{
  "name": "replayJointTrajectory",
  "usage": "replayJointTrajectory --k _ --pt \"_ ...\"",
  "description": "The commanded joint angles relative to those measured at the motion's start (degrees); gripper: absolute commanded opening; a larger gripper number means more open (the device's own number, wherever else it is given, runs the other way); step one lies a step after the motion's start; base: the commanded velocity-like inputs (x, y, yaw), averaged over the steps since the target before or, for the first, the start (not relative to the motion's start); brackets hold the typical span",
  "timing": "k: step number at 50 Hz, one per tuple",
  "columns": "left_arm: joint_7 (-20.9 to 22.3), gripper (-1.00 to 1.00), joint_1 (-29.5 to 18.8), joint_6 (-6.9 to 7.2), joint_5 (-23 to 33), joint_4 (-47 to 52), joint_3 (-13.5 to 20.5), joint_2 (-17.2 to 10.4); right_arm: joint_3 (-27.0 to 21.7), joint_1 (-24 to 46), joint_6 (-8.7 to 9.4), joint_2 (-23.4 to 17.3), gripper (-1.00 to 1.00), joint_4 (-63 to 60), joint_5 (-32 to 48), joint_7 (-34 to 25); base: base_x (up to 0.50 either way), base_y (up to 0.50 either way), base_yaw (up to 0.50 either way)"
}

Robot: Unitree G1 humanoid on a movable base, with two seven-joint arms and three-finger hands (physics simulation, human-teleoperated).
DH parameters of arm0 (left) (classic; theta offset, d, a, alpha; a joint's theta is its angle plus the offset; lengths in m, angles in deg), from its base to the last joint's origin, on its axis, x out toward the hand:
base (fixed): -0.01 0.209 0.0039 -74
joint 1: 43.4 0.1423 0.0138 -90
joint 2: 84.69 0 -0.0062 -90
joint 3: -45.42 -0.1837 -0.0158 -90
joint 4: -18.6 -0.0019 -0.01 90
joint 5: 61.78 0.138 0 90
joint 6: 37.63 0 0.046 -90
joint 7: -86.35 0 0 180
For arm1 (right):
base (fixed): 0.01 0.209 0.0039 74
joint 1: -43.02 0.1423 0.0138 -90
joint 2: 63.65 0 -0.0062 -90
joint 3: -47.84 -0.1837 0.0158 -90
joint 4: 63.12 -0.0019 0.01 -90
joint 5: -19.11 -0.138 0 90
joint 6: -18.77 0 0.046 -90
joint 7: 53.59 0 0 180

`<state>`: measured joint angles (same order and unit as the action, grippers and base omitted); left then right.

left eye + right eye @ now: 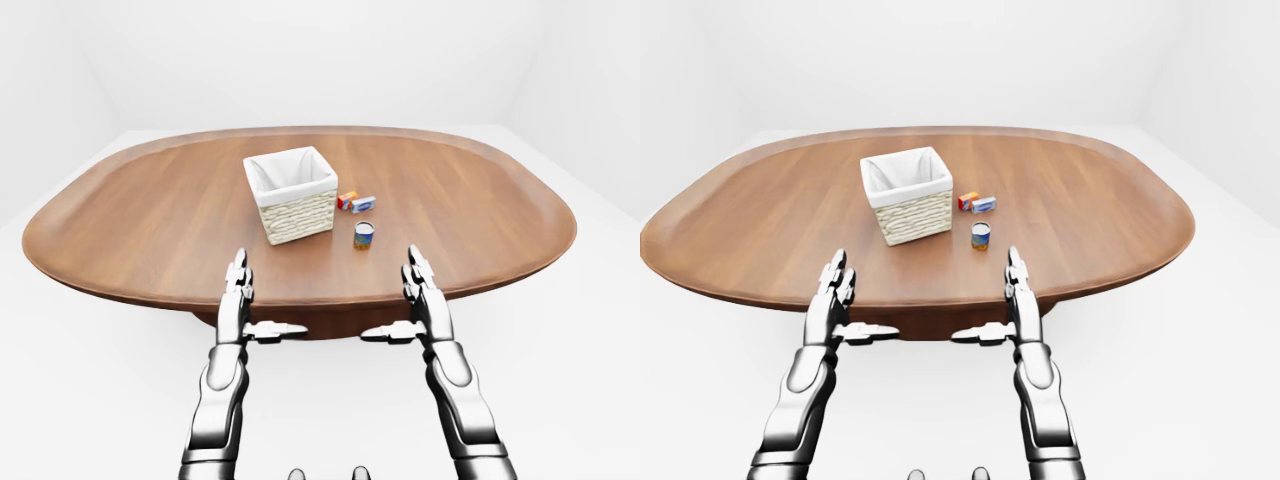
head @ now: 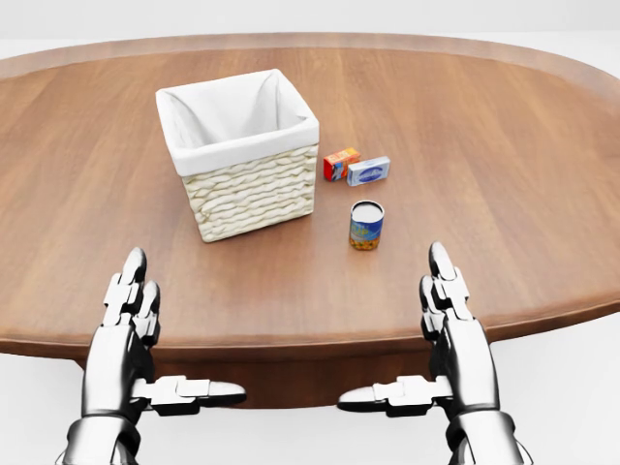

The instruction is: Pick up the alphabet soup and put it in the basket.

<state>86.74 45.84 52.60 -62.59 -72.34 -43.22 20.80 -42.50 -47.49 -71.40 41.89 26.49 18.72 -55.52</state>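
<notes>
The fingers (image 2: 134, 291) of the left hand (image 2: 124, 334) are being held straight and spread, with the thumb stuck out sideways toward the right hand (image 2: 453, 334), whose fingers (image 2: 443, 286) are likewise being held open and its thumb pointed back at the left. Nothing is being gripped by either hand. Both hands are being held over the table's (image 2: 504, 194) lower edge in the head view, palms facing each other, well apart.

The soup can (image 2: 366, 225) is being shown upright on the table, above and a little left of the right hand in the head view, apart from it. Just left of the can and slightly higher, a woven basket (image 2: 242, 155) with a white liner is being shown, open at the top. Above the can, beside the basket's right wall, an orange box (image 2: 340, 163) and a blue-and-white box (image 2: 369, 170) are lying close together; whether they are touching cannot be told.
</notes>
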Motion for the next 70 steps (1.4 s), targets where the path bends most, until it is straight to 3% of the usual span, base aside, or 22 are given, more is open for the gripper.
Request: replayJointTrajectory --k 1,3,6,15,19,24,27,30,35,39,48,50,70 --pt "0.3 1.00 -1.5 1.52 -2.3 -1.1 2.7 -1.2 -0.4 -1.5 -0.21 -0.5 1.00 -1.7 -0.6 -4.0 0.00 0.00 0.00" --pt "0.5 1.00 -1.0 2.28 -2.5 0.3 2.7 -1.3 -0.5 -0.9 0.40 -0.4 1.00 -1.0 -0.2 -3.5 0.00 0.00 0.00" --pt "0.6 1.00 -0.8 2.44 -2.6 0.8 2.7 -1.3 -0.6 -0.9 -0.02 -0.3 1.00 -0.6 0.1 -3.0 0.00 0.00 0.00" --pt "1.2 1.00 1.4 3.57 -4.1 6.5 3.4 -1.2 -0.5 -0.6 1.41 -0.5 1.00 -0.7 -0.2 -3.5 0.00 0.00 0.00" --pt "0.5 1.00 3.4 1.35 -3.9 10.0 3.6 -0.7 -0.7 -0.6 2.29 -0.5 1.00 -1.2 -0.8 -3.9 0.00 0.00 0.00" --pt "1.0 1.00 5.7 1.35 -6.3 15.2 4.5 -0.3 -0.6 -1.2 1.79 -0.4 1.00 -1.6 -0.8 -4.0 0.00 0.00 0.00" --pt "1.1 1.00 8.3 -0.31 -7.5 20.0 5.0 0.3 -0.8 -1.1 2.30 -0.5 1.00 -2.0 -1.2 -4.2 0.00 0.00 0.00" --pt "1.1 1.00 10.5 -0.85 -8.6 24.1 5.6 0.7 -0.8 -1.0 2.47 -0.5 1.00 -2.1 -1.2 -4.3 0.00 0.00 0.00" --pt "3.0 1.00 15.4 1.10 -10.4 32.7 6.0 1.6 -1.0 -0.8 2.69 -0.6 1.00 -1.9 -1.4 -4.6 0.00 0.00 0.00" --pt "4.0 1.00 17.7 0.23 -10.0 36.3 6.6 2.4 -1.0 -0.8 3.11 -0.6 1.00 -2.1 -1.5 -4.6 0.00 0.00 0.00" --pt "6.9 1.00 21.3 1.14 -11.6 42.1 8.0 3.9 -1.2 -0.8 3.20 -0.6 1.00 -2.2 -1.8 -4.7 0.00 0.00 0.00" --pt "7.6 1.00 22.1 0.80 -11.7 43.0 8.1 4.4 -1.3 -0.6 3.33 -0.6 1.00 -2.2 -1.9 -4.7 0.00 0.00 0.00" --pt "8.9 1.00 23.1 0.92 -11.5 44.4 8.6 5.3 -1.2 -0.6 3.38 -0.6 1.00 -2.0 -2.6 -5.1 0.25 0.00 0.00"
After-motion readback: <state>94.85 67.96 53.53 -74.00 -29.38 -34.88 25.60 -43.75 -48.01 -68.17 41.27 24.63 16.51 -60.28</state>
